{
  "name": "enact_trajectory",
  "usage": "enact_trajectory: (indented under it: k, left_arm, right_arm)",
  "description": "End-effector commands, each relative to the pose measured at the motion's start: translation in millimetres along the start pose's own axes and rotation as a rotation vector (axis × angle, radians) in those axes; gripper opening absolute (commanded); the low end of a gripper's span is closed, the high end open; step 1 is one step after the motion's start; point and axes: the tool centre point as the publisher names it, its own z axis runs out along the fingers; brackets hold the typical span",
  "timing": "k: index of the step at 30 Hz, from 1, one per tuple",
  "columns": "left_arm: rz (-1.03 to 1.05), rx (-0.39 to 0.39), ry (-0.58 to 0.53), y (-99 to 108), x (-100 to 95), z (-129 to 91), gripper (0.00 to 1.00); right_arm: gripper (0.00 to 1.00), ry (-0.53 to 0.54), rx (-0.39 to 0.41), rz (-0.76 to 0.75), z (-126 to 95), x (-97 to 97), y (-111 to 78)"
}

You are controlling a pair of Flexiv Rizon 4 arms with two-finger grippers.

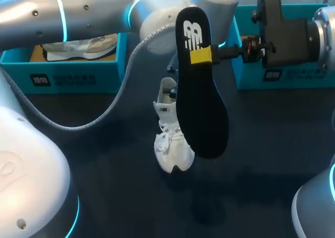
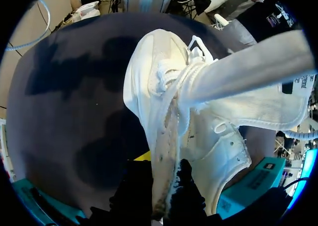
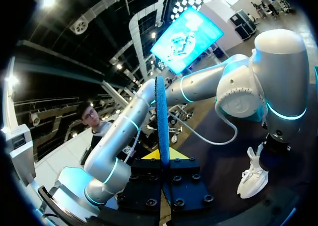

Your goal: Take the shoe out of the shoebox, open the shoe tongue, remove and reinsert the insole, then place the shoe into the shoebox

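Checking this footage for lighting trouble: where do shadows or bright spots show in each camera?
Head view: faint shadow on the dark table below the shoe and insole. Left wrist view: big shadow blotches on the table, white shoe brightly lit. Right wrist view: insole edge-on, a thin strip; shoe well lit.

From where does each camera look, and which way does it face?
Head view: above and behind, facing down on the table; both arms show.
Left wrist view: along the left gripper, shut on the white shoe.
Right wrist view: along the right gripper, shut on the insole; left arm beyond.
Shared: all three show the white shoe.
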Motion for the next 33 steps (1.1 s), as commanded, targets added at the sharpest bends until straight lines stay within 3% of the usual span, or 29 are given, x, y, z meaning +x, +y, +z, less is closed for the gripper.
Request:
enact_trajectory:
  k: [1, 21, 22, 23, 24, 29, 33]
  left_arm:
    - [-0.004, 0.018, 0.029, 7, -17.5, 10, 0.00]
    - [0.020, 0.032, 0.072, -4, -29.8, 44, 0.00]
    - [0.021, 0.033, 0.072, -5, -30.1, 42, 0.29]
    - [0.023, 0.033, 0.072, -6, -30.3, 41, 0.71]
    - [0.023, 0.031, 0.067, -7, -30.0, 39, 1.00]
    - [0.011, 0.041, 0.042, -7, -27.4, 27, 1.00]
    - [-0.008, 0.024, -0.010, -3, -21.1, 2, 1.00]
  right_arm:
    - [0.00, -0.001, 0.002, 0.002, 4, -0.7, 1.6]
    - [0.00, -0.001, 0.002, 0.002, 4, -0.7, 1.6]
    - [0.00, -0.001, 0.002, 0.002, 4, -0.7, 1.6]
    - [0.00, -0.001, 0.002, 0.002, 4, -0.7, 1.6]
    - [0.00, -0.001, 0.002, 0.002, 4, -0.7, 1.6]
    - [0.00, -0.001, 0.002, 0.002, 4, -0.7, 1.6]
    - [0.00, -0.001, 0.002, 0.002, 4, -0.7, 1.6]
